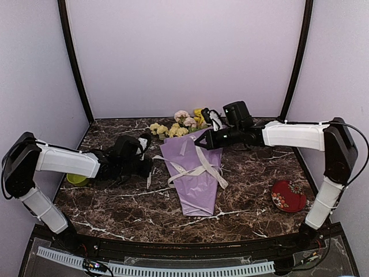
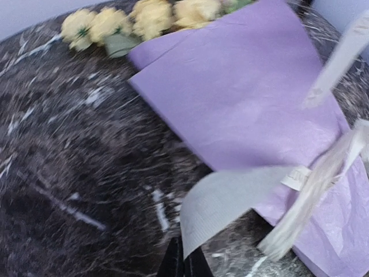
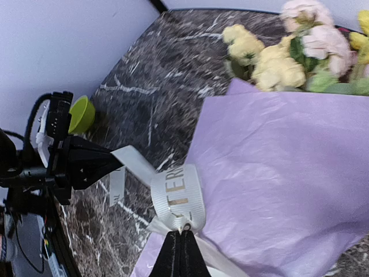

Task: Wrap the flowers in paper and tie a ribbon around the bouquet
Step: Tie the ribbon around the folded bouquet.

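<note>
Both left claw [image 2: 184, 262] and right claw [image 3: 183, 251] pinch ribbon [image 3: 176, 196] ends, seemingly mid-knot; uneven pulling could slip one free or crumple the paper [image 3: 277, 173].

One bunch of flowers [image 1: 179, 130], one lilac paper sheet [image 1: 199, 196] and one cream ribbon [image 1: 203, 169] are here. There is also one lime-green bowl [image 1: 76, 179] and one red flower-patterned round object [image 1: 288, 195].
</note>
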Tool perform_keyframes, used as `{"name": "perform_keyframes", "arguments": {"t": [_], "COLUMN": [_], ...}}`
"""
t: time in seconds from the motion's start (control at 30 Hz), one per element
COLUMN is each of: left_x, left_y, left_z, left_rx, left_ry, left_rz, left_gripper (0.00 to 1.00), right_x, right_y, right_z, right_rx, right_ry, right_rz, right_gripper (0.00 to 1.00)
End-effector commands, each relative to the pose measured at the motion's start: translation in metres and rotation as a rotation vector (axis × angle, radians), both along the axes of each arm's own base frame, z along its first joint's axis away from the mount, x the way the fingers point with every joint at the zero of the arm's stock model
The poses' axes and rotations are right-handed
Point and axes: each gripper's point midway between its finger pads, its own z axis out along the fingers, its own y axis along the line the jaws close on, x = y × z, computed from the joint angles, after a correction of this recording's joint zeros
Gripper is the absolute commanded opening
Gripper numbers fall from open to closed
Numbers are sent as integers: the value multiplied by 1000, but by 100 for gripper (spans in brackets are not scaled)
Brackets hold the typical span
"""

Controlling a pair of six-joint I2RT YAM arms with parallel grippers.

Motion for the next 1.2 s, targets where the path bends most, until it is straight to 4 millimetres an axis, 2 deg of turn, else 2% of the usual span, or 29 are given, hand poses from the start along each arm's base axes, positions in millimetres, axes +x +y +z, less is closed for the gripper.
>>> {"name": "perform_keyframes", "arguments": {"t": [0.0,0.07,0.13,0.2,0.27,0.33,0.43,0.53,0.67,0.77,0.83,1.03,1.17], "left_x": [13,-3,-21,-37,-50,-58,-64,-64,-63,-63,-65,-77,-86], "left_y": [122,167,195,218,240,250,262,270,277,287,294,310,317], "left_z": [-21,-29,-33,-39,-47,-50,-47,-43,-34,-23,-21,-30,-33], "left_rx": [23,-44,-131,-207,-236,-218,-174,-176,-124,-89,-90,-142,-187], "left_ry": [176,228,232,233,249,259,249,237,202,173,169,191,184], "left_rz": [436,592,707,818,899,934,971,978,965,973,993,1077,1114], "left_gripper": [0,0,0,0,0,0,0,0,0,0,0,0,0], "right_x": [68,67,47,22,-1,-13,-18,-17,-10,-11,-16,-32,-37], "right_y": [-131,-219,-282,-314,-338,-363,-396,-426,-444,-469,-482,-503,-517], "right_z": [3,-28,-71,-102,-126,-135,-133,-118,-95,-80,-81,-108,-104], "right_rx": [98,49,-54,-56,-73,-83,-59,-2,-26,21,46,75,54], "right_ry": [71,103,177,280,337,353,352,303,244,198,206,269,248], "right_rz": [-376,-577,-725,-800,-875,-955,-1063,-1173,-1215,-1304,-1347,-1433,-1488], "right_gripper": [0,0,0,0,0,0,0,0,0,0,0,0,0]}}
